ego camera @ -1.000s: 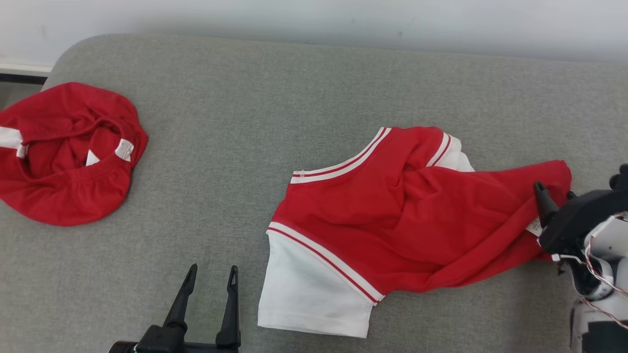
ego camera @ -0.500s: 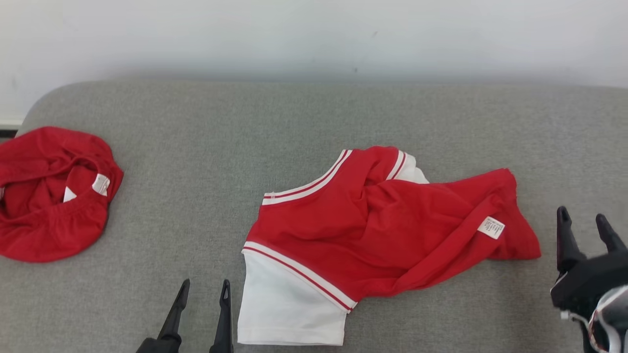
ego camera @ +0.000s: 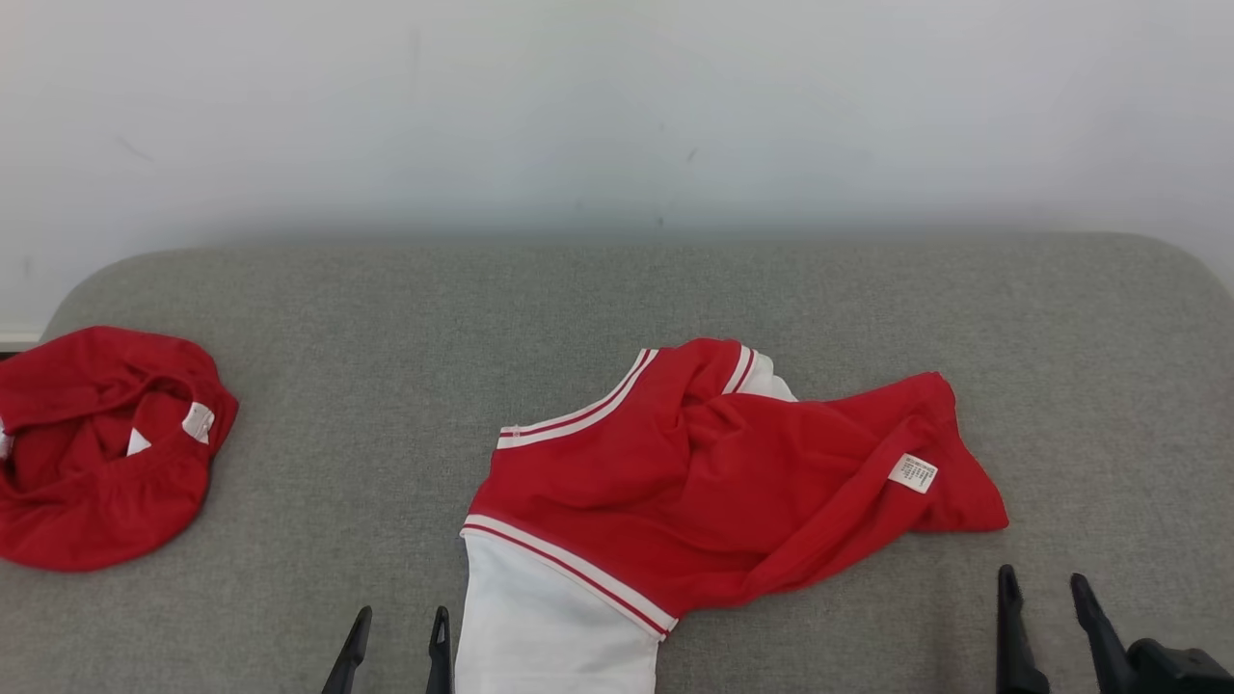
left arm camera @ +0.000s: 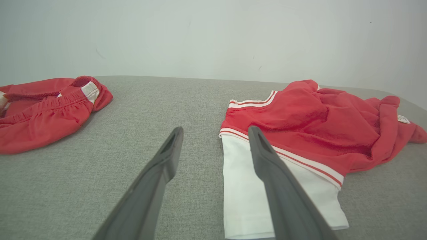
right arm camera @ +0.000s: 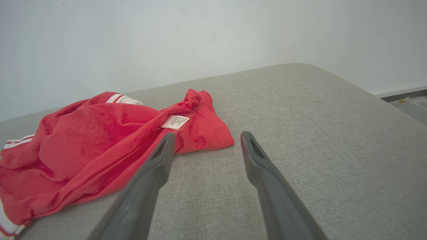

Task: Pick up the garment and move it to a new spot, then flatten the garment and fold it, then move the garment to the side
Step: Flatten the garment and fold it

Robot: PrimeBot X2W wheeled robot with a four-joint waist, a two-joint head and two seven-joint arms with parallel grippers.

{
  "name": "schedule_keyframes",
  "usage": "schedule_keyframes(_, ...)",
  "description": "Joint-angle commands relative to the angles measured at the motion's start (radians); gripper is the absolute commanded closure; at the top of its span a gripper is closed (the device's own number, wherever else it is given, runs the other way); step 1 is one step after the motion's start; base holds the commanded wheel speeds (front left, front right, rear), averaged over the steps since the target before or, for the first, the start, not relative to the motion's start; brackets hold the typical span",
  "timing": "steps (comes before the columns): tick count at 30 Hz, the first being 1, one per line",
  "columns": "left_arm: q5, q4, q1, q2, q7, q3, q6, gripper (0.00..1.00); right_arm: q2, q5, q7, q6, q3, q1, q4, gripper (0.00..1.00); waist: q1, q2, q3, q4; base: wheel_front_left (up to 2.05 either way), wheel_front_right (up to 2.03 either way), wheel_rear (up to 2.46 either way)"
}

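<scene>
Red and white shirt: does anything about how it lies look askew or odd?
The shirt lies crumpled on the grey cushion, not flat: its red body is bunched and twisted toward the right, with the care label exposed. The white sleeve nearest the robot lies smooth. Nothing looks torn.

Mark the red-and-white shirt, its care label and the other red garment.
red-and-white shirt [ego camera: 675,482], head view, red body panel.
care label [ego camera: 913,472], head view, centre of white tag.
other red garment [ego camera: 96,511], head view, lower red fabric.
</scene>
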Motion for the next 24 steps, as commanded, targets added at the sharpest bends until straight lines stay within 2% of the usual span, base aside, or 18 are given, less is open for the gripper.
schedule_keyframes(1,0.007,0.007,0.016,-0.001,-0.003,-0.002,0.003,0.00,0.003,-0.003,-0.019,-0.002,0.018,-0.005,0.022,0.00,0.0002,0.0000,-0.014,-0.007,0.00,0.00,0.00)
schedule_keyframes(15,0.031,0.050,0.030,0.004,-0.003,-0.017,-0.002,0.00,0.003,-0.034,-0.037,-0.002,0.026,-0.035,0.030,0.00,0.0002,0.0000,-0.033,-0.020,0.00,0.00,0.00)
schedule_keyframes(18,0.056,0.119,0.009,0.013,-0.001,-0.047,-0.011,0.00,0.003,-0.024,-0.035,-0.002,0.041,-0.034,0.029,0.00,0.0002,0.0000,-0.030,-0.024,0.00,0.00,0.00)
schedule_keyframes(24,0.056,0.247,-0.053,0.010,0.062,-0.061,0.006,0.00,0.003,-0.018,-0.032,-0.002,0.061,-0.043,0.033,0.00,0.0002,0.0000,-0.024,-0.040,0.00,0.00,0.00)
